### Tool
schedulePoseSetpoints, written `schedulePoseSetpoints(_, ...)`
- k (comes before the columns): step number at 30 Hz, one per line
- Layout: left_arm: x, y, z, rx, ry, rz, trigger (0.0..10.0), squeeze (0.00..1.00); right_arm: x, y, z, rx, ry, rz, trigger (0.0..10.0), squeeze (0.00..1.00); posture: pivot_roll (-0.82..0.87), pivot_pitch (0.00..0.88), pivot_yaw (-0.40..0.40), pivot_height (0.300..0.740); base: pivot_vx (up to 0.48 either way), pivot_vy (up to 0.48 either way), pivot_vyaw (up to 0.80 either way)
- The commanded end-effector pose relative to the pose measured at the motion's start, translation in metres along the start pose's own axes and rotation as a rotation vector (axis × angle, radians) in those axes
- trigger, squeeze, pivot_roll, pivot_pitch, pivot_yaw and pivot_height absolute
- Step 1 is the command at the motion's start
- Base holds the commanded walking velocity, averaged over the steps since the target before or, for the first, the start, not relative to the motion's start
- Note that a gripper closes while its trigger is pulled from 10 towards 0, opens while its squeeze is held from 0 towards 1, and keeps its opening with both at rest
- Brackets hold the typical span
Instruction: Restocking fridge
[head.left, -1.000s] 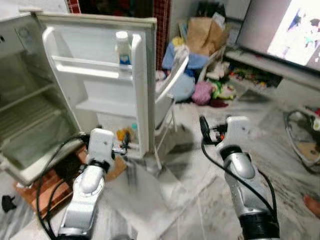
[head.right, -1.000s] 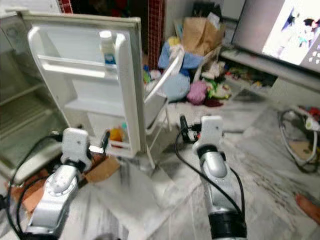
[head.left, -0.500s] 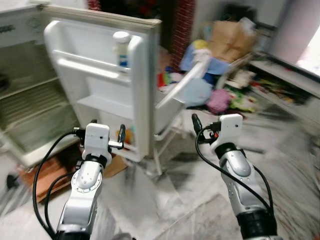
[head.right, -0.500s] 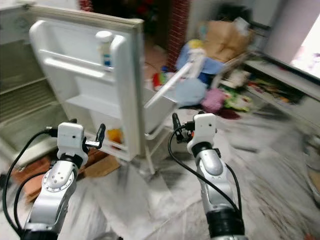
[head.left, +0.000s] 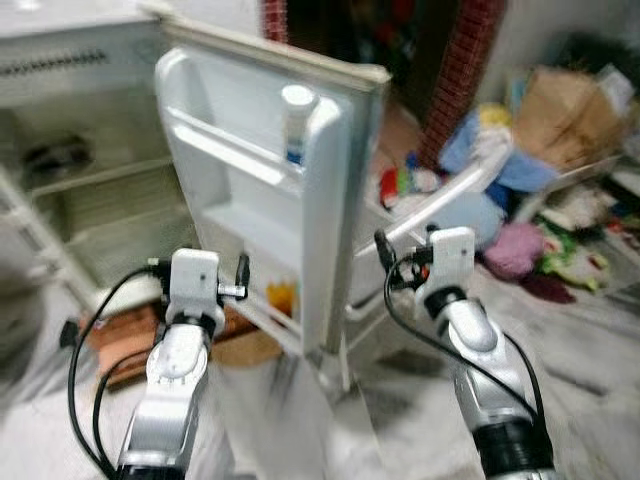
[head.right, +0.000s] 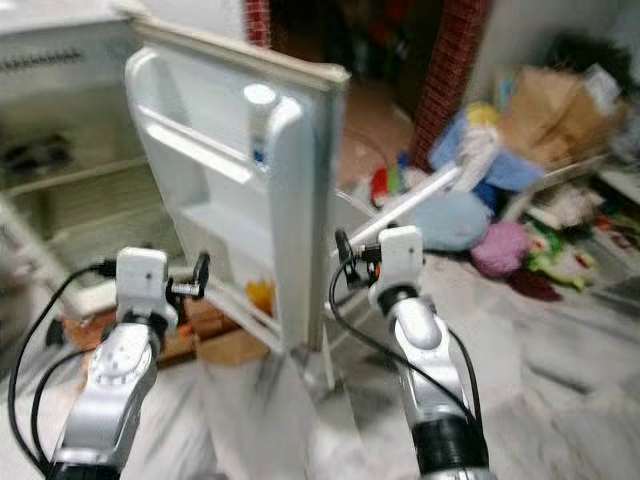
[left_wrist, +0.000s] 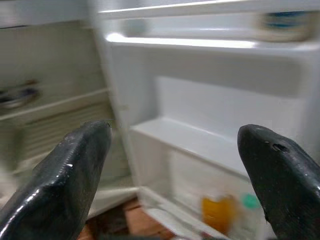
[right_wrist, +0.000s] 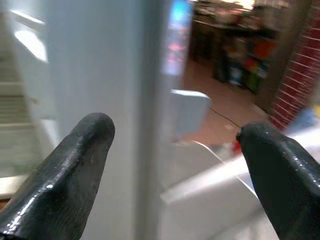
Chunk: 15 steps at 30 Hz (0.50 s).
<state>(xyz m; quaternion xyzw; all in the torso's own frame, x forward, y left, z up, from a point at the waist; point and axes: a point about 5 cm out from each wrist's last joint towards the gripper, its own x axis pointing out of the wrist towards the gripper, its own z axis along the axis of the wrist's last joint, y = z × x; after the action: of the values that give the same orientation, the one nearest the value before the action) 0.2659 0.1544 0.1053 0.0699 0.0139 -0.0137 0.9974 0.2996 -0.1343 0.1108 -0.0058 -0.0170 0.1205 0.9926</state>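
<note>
Directly ahead of me stands the fridge (head.left: 70, 120) with its door (head.left: 270, 190) swung wide open toward me, the door's edge facing between my two arms. On the door's upper shelf I see a white bottle (head.left: 296, 120) with a blue label, upright against the rail. On the door's lowest shelf I make out an orange item (head.left: 281, 296) and, in the left wrist view, a small green-capped item (left_wrist: 250, 202) just beside it; both are too blurred to identify. Inside the cabinet, at far left, a dark dish-like object (head.left: 50, 158) rests on an upper shelf; I cannot tell what it is. My left gripper (head.left: 243, 270) is raised near the lower part of the door's inner side, its two black fingers (left_wrist: 65, 175) spread apart and holding nothing. My right gripper (head.left: 381, 248) is raised on the other side of the door, near its outer face, and its fingers (right_wrist: 70, 170) are likewise spread wide and empty, with the door's edge showing between them in the right wrist view. Neither gripper touches the door. Under the fridge, on the near left, I note flattened brown cardboard (head.left: 120, 330) on the floor. To the far right lies a heap of cloth and bags (head.left: 520, 170), including a brown paper bag (head.left: 570, 105), in front of a brick pillar (head.left: 455, 70). The marble floor (head.left: 590, 350) shows near right. The head views are motion-blurred.
</note>
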Motion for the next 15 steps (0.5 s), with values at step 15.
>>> schedulePoseSetpoints(15, -0.025, 0.000, -0.029, -0.118, 0.252, -0.052, 10.0, 0.00, 0.011, 0.003, 0.007, 0.000, -0.021, 0.016, 10.0, 0.00, 0.12, 0.001, -0.055, 0.740, 0.000, 0.000, 0.45)
